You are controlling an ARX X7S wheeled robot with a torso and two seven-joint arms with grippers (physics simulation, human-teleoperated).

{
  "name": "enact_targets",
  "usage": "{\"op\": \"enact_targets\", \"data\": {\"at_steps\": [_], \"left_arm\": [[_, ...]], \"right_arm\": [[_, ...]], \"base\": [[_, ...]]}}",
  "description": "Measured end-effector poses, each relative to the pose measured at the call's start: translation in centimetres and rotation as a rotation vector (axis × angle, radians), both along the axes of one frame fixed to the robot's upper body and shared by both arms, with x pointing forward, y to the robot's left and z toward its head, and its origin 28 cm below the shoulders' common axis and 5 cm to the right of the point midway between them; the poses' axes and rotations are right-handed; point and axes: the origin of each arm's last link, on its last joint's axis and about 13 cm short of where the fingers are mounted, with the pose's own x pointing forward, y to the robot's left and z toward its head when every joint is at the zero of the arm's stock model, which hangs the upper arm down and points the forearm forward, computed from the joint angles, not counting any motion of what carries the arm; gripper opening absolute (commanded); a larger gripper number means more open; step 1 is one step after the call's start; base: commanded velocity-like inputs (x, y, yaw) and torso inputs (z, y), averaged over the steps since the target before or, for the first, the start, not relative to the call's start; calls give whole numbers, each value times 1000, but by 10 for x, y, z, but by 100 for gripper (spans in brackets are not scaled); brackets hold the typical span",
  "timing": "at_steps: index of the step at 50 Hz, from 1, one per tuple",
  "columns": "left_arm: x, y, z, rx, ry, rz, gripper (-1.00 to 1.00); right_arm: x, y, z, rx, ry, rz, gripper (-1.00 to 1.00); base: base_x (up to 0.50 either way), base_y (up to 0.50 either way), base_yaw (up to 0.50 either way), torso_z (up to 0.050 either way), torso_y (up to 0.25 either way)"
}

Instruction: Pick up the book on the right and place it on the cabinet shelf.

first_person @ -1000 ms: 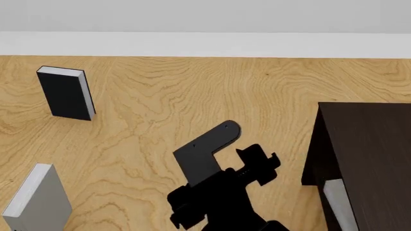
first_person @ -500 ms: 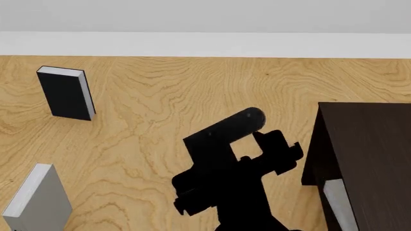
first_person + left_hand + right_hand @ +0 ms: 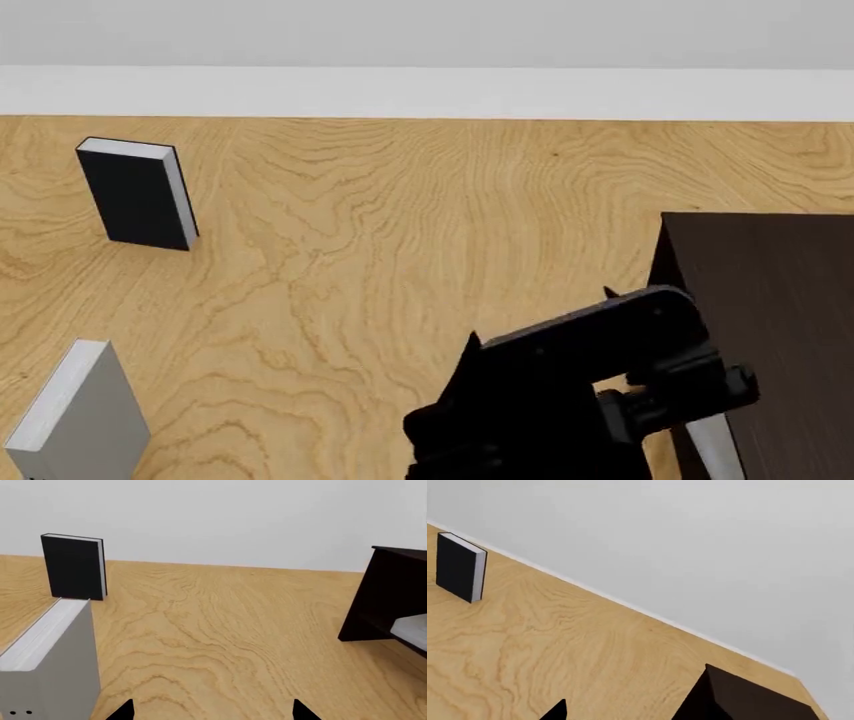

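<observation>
The plain light-grey book (image 3: 707,440) lies inside the dark brown cabinet (image 3: 774,300) at the right, on its shelf; it also shows in the left wrist view (image 3: 410,630). My right arm (image 3: 574,385) hangs just left of the cabinet's front edge. My right gripper (image 3: 634,715) is open and empty; one fingertip (image 3: 557,712) shows, and the other merges with the dark cabinet (image 3: 747,700). My left gripper (image 3: 212,712) is open and empty over bare floor and is out of the head view.
A grey book with small dark dots on its spine (image 3: 80,420) stands at the lower left, close beside my left gripper (image 3: 53,660). A black book (image 3: 134,195) stands at the far left near the white wall. The floor is wood.
My right arm has swung right and up, from the middle of the floor to the cabinet's left edge. The books have not moved.
</observation>
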Motion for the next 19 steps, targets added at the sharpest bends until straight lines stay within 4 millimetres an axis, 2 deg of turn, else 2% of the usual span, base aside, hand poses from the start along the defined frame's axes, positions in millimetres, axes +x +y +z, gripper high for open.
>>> {"op": "enact_targets", "data": {"at_steps": [9, 19], "left_arm": [[-3, 0, 2, 1, -3, 0, 100], [-5, 0, 4, 0, -9, 1, 100]], "right_arm": [[-26, -8, 7, -8, -70, 30, 100], [-46, -10, 23, -32, -236, 190, 100]], "base": [[0, 0, 0, 0, 0], [0, 0, 0, 0, 0]]}}
